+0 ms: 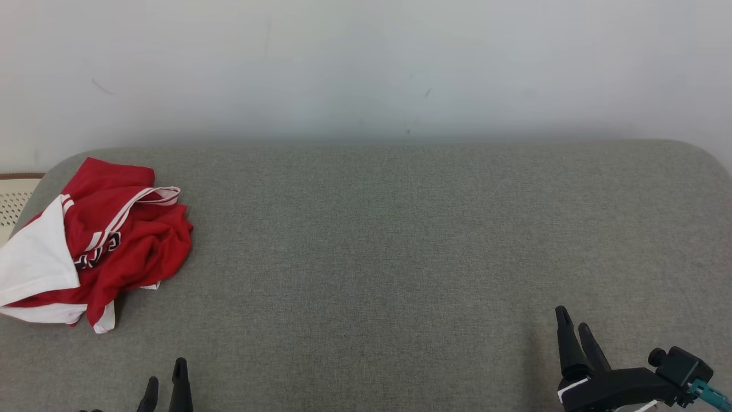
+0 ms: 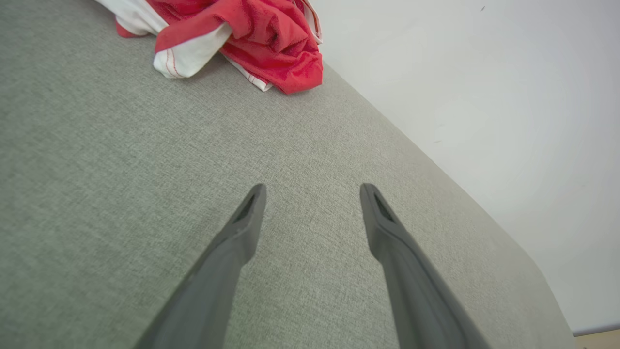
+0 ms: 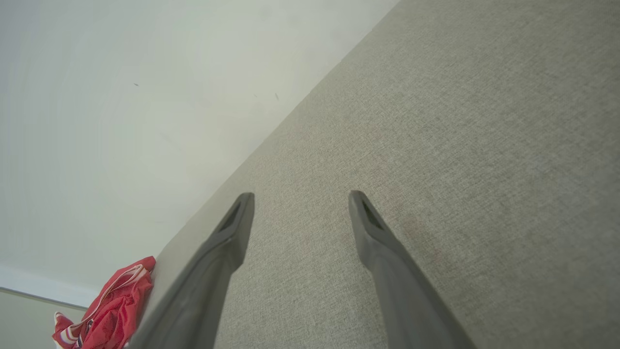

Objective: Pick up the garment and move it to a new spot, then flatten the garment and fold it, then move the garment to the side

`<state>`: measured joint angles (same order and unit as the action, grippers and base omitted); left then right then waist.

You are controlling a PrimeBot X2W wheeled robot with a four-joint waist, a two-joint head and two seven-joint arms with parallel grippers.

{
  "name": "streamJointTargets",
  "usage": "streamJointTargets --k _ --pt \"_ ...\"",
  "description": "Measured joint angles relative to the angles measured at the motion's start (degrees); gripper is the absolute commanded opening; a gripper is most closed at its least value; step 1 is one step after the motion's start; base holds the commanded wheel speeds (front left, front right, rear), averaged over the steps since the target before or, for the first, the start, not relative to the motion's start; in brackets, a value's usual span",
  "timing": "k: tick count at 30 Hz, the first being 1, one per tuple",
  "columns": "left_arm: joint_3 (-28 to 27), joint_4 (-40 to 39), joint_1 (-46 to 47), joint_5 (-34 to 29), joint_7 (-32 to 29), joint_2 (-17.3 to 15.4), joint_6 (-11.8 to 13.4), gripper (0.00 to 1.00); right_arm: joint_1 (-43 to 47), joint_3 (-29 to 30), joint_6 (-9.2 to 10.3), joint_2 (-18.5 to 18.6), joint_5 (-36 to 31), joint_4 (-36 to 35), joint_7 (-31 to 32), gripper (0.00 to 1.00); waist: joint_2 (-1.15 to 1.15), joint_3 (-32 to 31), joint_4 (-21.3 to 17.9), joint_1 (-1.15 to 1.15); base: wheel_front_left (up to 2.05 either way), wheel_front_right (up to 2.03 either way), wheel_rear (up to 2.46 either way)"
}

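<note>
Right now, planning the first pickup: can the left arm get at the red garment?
Probably yes: the left gripper is open, and only grey surface lies between it and the garment.

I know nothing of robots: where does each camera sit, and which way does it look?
Head view: on the head, looking forward and down at the grey cloth surface and wall; left gripper lower left, right gripper lower right.
Left wrist view: on the left wrist, looking along its open fingers toward the red garment.
Right wrist view: on the right wrist, looking along its open fingers toward the wall.
Shared: all three show the garment.
</note>
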<state>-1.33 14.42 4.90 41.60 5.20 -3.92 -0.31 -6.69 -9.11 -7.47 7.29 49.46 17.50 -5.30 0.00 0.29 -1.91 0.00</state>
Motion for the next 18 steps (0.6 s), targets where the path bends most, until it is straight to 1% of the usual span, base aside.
streamJointTargets --k 10,11,12,18 --pt "1.0 0.1 0.0 -7.2 1.7 -0.5 1.0 1.0 -0.3 -1.9 0.0 0.6 -6.4 0.6 -1.7 1.0 0.0 -0.2 -0.3 0.0 0.0 0.0 0.0" --pt "1.1 0.0 0.0 -8.2 2.0 -0.6 1.2 1.0 -0.5 -2.0 0.0 0.7 -7.2 0.6 -1.8 1.0 0.0 -0.2 -0.4 0.0 0.0 0.0 0.0" --pt "2.3 -0.5 0.0 -15.1 3.5 -1.3 3.0 1.0 -0.8 -2.3 0.0 1.0 -13.9 1.8 -3.4 1.0 0.0 0.1 -0.6 0.0 0.0 0.0 0.0" --pt "2.8 -0.3 0.0 -18.4 4.3 -1.6 4.4 1.0 -0.8 -1.9 0.0 1.0 -17.6 2.0 -4.3 1.0 0.0 0.2 -1.0 0.0 0.0 0.0 0.0"
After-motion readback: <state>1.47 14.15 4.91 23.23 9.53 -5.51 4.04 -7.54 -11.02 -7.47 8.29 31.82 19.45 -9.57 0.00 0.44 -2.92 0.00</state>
